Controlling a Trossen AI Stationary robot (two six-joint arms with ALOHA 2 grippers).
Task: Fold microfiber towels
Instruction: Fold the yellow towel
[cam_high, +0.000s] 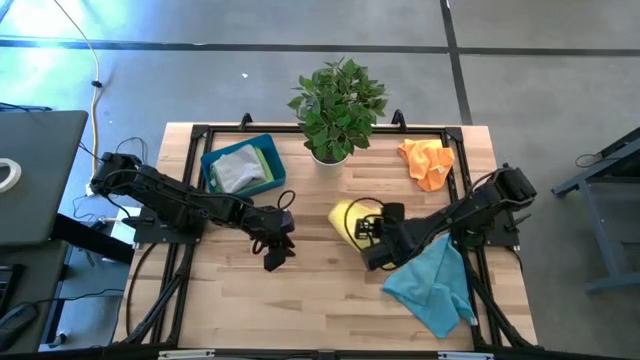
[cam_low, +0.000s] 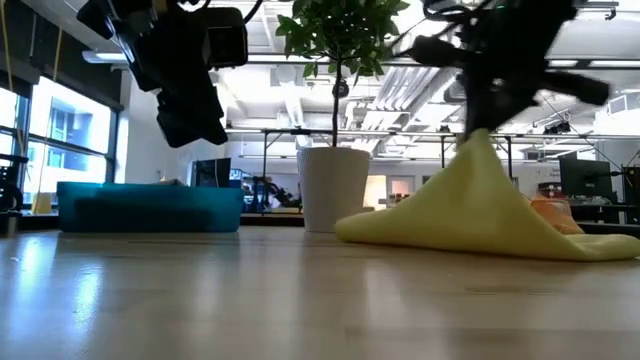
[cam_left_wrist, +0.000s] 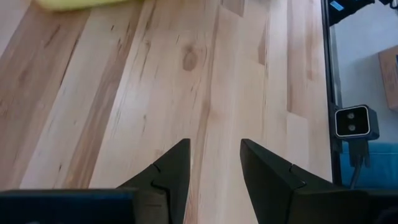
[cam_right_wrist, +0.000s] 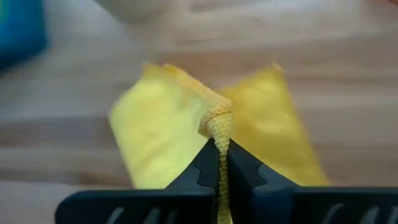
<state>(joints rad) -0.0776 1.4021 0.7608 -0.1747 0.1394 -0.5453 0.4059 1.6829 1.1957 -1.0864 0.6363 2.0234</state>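
While right claw (cam_right_wrist: 219, 163) pinches yellow towel (cam_right_wrist: 161, 134) — left claw (cam_left_wrist: 211, 171) agape

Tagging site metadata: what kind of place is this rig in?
Likely an open-plan lab or workshop: polished concrete floor, exposed ceiling ducts and desks with monitors show behind the wooden table.
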